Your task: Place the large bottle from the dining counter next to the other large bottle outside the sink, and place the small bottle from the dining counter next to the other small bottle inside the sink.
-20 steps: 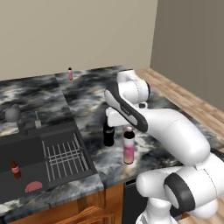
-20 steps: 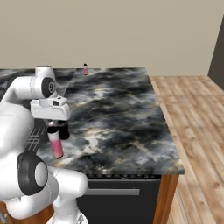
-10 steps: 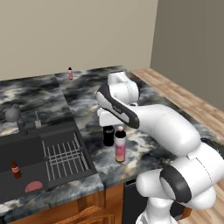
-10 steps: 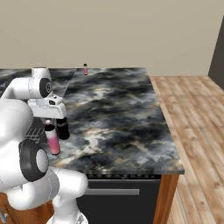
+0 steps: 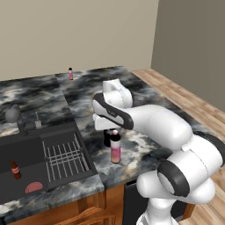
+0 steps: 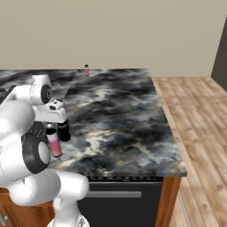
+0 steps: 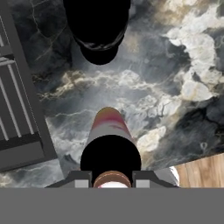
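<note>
- The marbled stone counter (image 5: 149,94) spans both base views, with a wood floor (image 6: 199,124) beyond its end.
- A dark sink (image 5: 39,176) is set into the counter, with a wire rack (image 5: 66,156) lying in it.
- The robot's arm (image 5: 149,121) bends low over the counter beside the sink.
- A black bottle (image 7: 98,26) stands upright on the stone, outside the sink.
- A pink bottle (image 5: 115,149) stands just beside the black one.
- The gripper (image 7: 111,177) sits over the pink bottle's dark cap, jaws clenched on its top.
- A small red bottle (image 5: 15,169) is in the sink basin.
- A small pale bottle (image 5: 70,73) stands far back on the counter, well apart.
</note>
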